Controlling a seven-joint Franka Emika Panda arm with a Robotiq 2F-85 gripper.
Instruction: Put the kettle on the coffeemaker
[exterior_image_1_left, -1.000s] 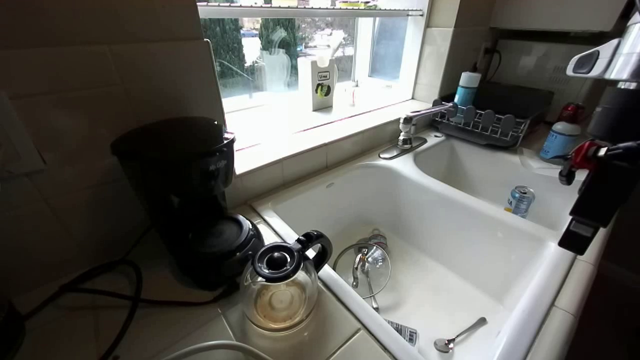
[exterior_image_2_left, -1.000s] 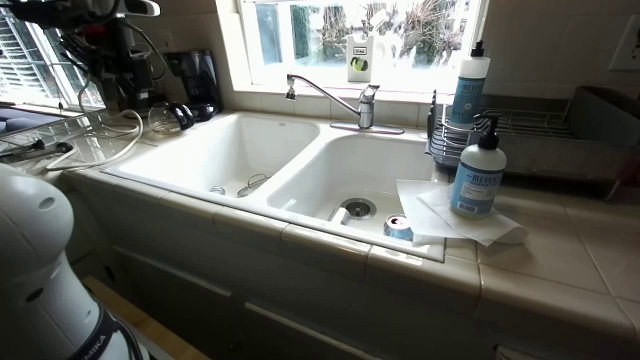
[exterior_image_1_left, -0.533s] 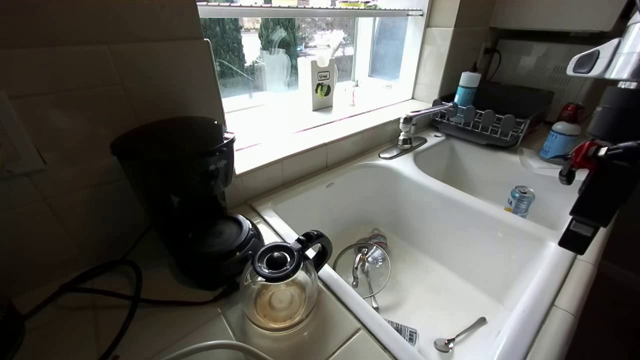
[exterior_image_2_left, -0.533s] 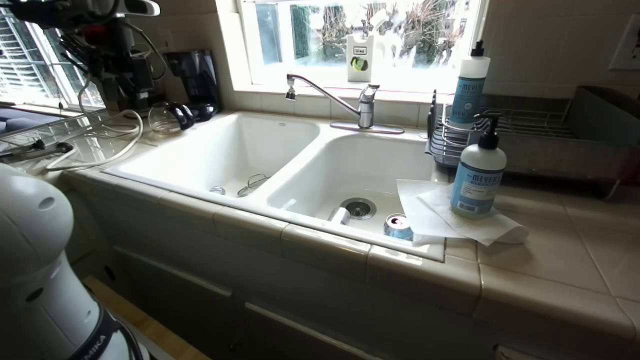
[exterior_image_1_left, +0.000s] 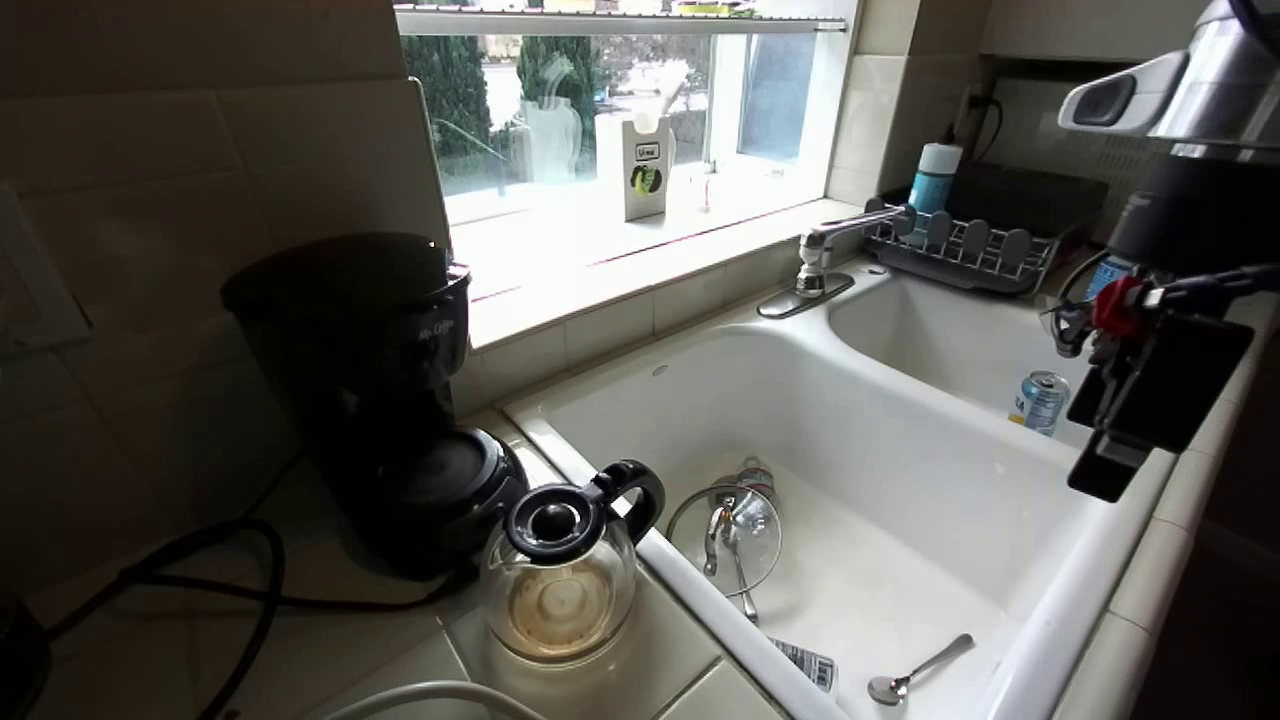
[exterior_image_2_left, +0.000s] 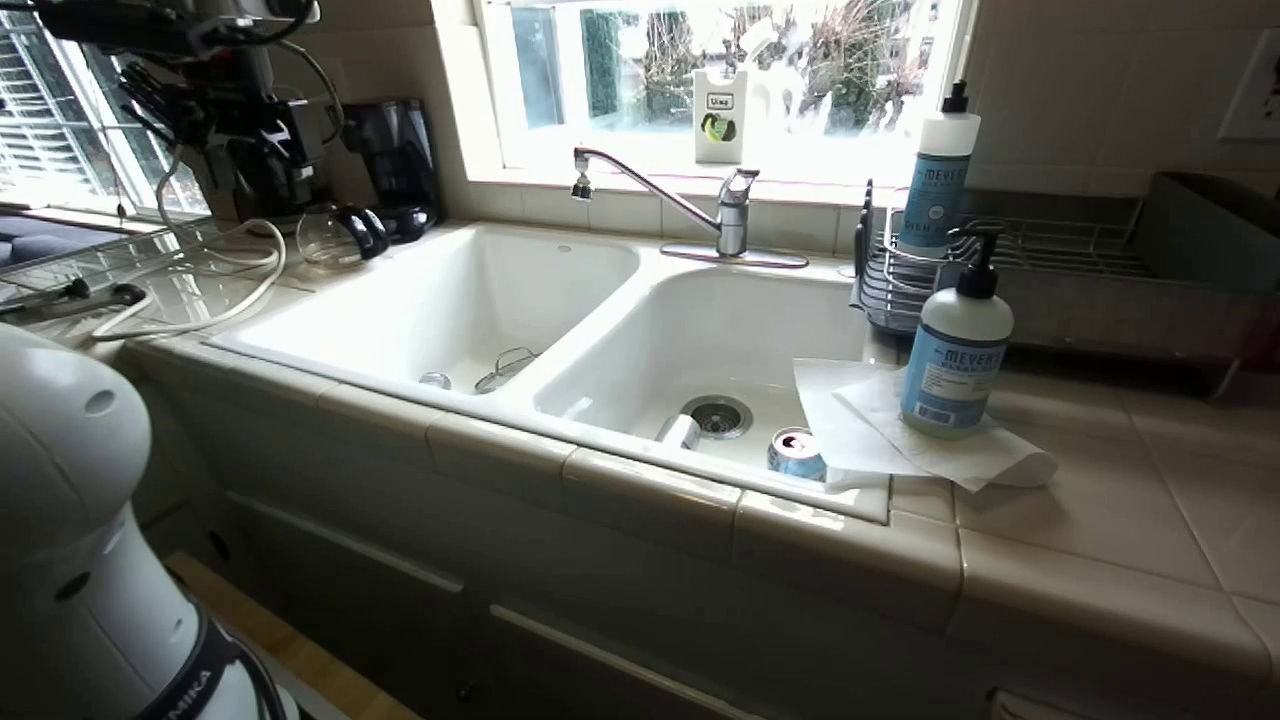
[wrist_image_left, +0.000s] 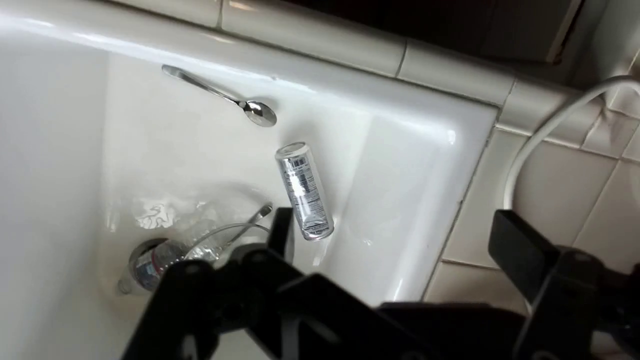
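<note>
Gripper (wrist_image_left: 399, 235): fingers parted wide, released. Hangs higher than the sink (exterior_image_1_left: 880, 570); in the wrist view one finger shows against the sink's basin, the other against the tile counter (exterior_image_1_left: 650, 670) off the sink's end.

Glass carafe (exterior_image_1_left: 560, 590): upright on that counter, just beside the sink rim. Black handle turned toward the sink, overlapping its rim in an exterior view. Brownish tint low in the glass.

Coffeemaker (exterior_image_1_left: 350, 320): same end of the sink, nearer its window-side corner. Carafe stands beside it, off the base plate; whether the two touch, cannot tell. Dark cord (exterior_image_1_left: 275, 590) loops on the counter away from the sink.

Sink, basin on the carafe's side: silver can (wrist_image_left: 304, 192) on its side near the end wall; spoon (exterior_image_1_left: 893, 688) by the front; plastic bottle (wrist_image_left: 148, 266) and clear round lid (exterior_image_1_left: 750, 540) together, some metal utensils seen with them. Second basin: blue can (exterior_image_2_left: 797, 455) upright near the sink's front wall.

Faucet (exterior_image_2_left: 735, 215) at the sink's back, by the divider. White rectangular container (exterior_image_2_left: 718, 110) on the sill behind the sink.

Sink's far end: soap bottle (exterior_image_2_left: 955, 350) on white paper (exterior_image_2_left: 850, 430), dish rack (exterior_image_2_left: 1080, 305) behind.
</note>
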